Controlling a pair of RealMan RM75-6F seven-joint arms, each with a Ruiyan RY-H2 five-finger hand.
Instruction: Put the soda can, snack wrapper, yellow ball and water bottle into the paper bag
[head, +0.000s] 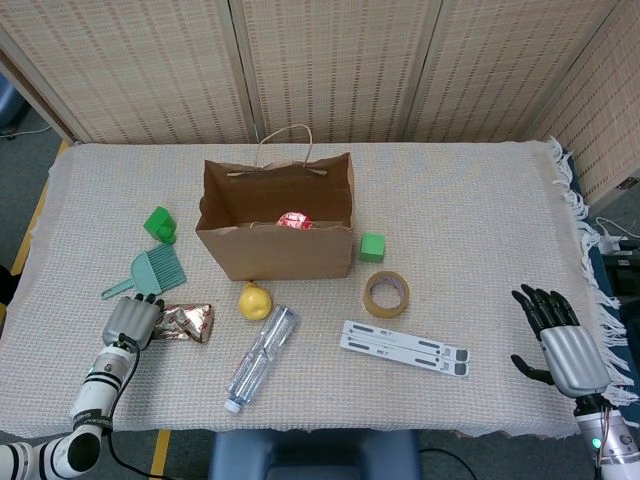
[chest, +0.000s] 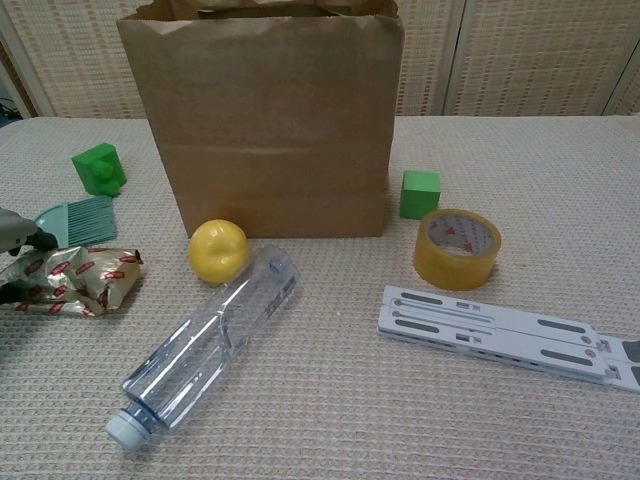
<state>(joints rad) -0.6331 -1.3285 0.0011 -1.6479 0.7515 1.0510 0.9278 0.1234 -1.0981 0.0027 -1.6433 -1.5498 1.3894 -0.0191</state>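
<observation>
One water bottle (head: 260, 359) lying diagonal, cap toward the robot, left hand (head: 130, 322) gripping snack wrapper (head: 186, 322), right hand (head: 560, 346) spread.

Left hand (head: 128, 322) low near the front left edge, fingers (head: 148, 301) curled in. Right hand (head: 560, 347) far right, dark fingers (head: 540, 305) spread apart, holding nothing.
</observation>
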